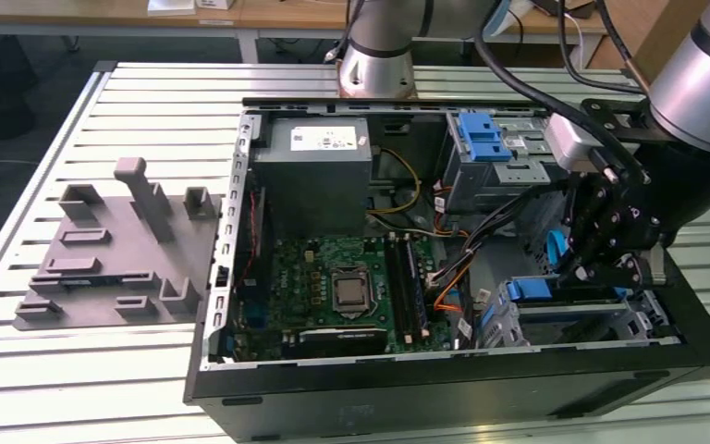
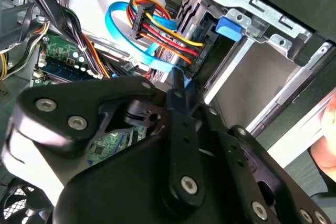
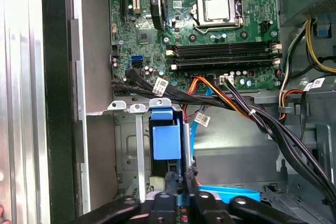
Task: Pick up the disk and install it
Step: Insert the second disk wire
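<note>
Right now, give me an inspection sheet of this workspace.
Surface: slatted table, open case on it.
Job's things: disk, likely the blue-edged part beside the gripper; cannot tell if it is seated.
Clutter: grey fixture on the exterior view's left of the case.
Grippers: gripper down inside the case, at the cage with its blue latch.
Cables: black and orange bundle runs past the cage.
Surroundings: desks behind the table.

Bright even daylight, glare on the slatted table (image 1: 34, 166), blurred near pincer linkage.
</note>
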